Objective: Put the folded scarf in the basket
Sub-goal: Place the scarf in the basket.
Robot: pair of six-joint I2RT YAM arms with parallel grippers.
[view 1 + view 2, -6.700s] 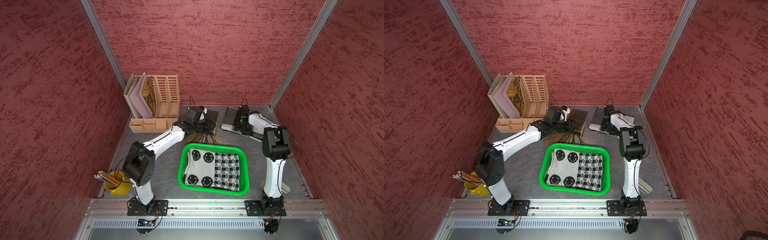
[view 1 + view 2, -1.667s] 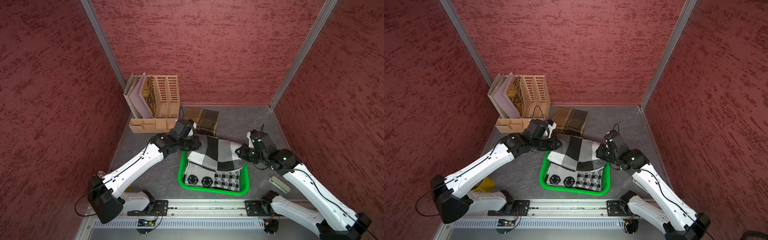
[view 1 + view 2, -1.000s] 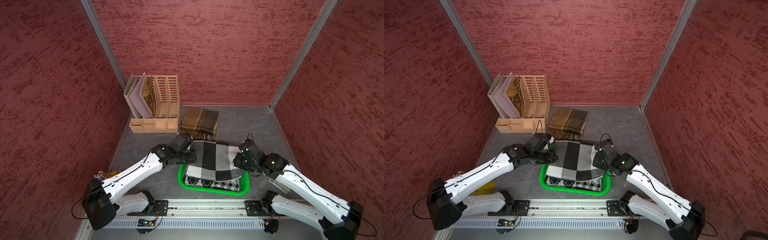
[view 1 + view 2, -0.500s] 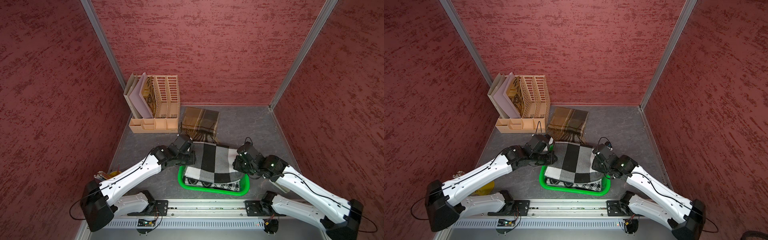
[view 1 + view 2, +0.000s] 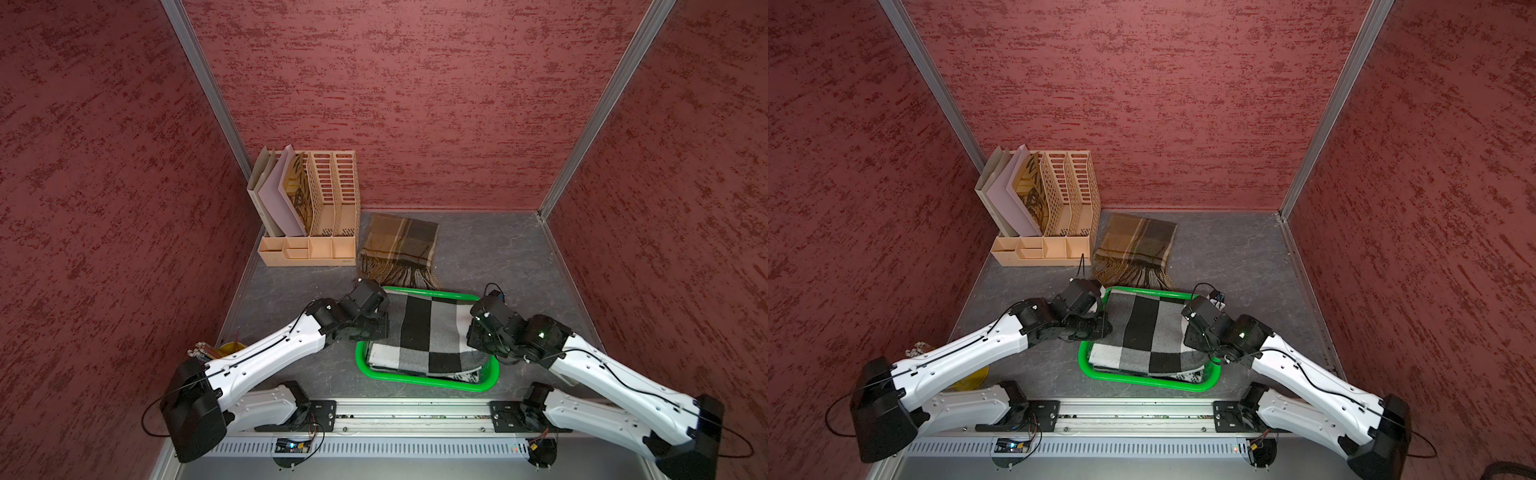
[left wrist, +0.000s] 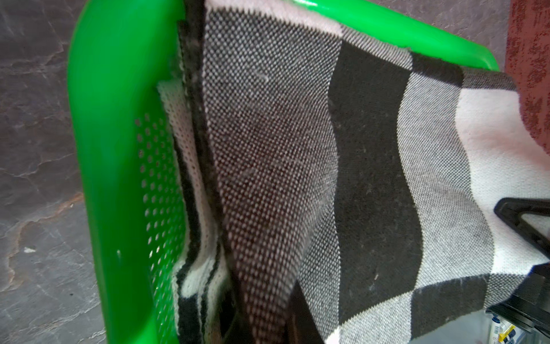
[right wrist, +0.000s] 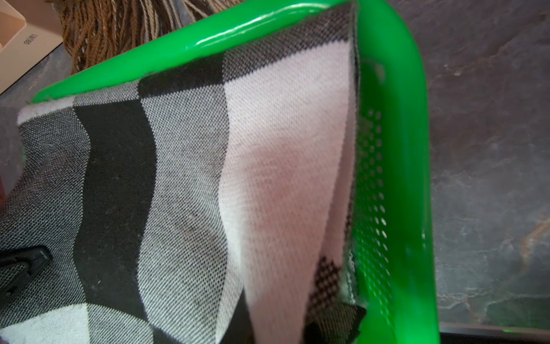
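Placing step in hand: your left hand (image 5: 380, 328) and right hand (image 5: 473, 336) each clench a side edge of the checked scarf (image 5: 419, 332), which lies low inside the green basket (image 5: 415, 380), so next you must release both and lift clear

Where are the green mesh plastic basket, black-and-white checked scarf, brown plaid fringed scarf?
green mesh plastic basket (image 5: 415, 379): in a top view, front rim.
black-and-white checked scarf (image 5: 417, 326): in a top view, black middle stripe.
brown plaid fringed scarf (image 5: 401, 241): in a top view, folded middle.
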